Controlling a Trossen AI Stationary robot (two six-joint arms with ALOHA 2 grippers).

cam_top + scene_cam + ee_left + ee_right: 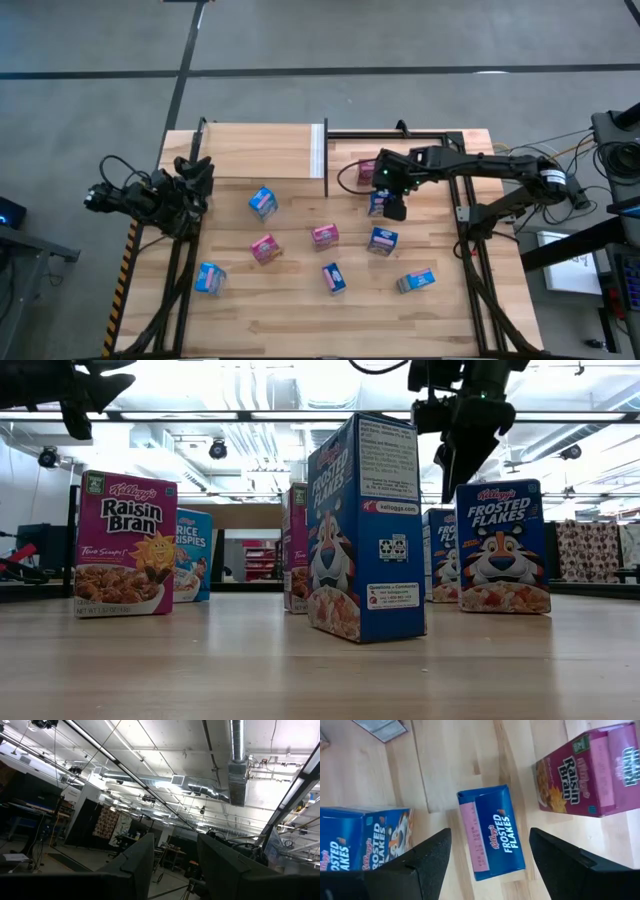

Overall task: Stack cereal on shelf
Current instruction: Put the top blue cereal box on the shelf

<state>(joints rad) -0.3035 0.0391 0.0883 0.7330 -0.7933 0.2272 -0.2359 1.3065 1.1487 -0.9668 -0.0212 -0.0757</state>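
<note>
On the plank bench (300, 310), small blue and pink cardboard cereal boxes stand scattered, among them a blue one (333, 277) near the front edge and a pink one (324, 235) mid-bench. Farther back, the right gripper (392, 209) hangs with fingers (427, 862) spread above a blue Frosted Flakes box (492, 832). The pale light-wood shelf (265, 150) lies at the far edge. The left gripper (195, 178) waits at the left side, fingers (137, 860) apart, holding nothing.

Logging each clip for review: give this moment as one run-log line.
right gripper: open, above a blue Frosted Flakes box | left gripper: parked at table's left edge, holding nothing | shelf: no boxes on it
</note>
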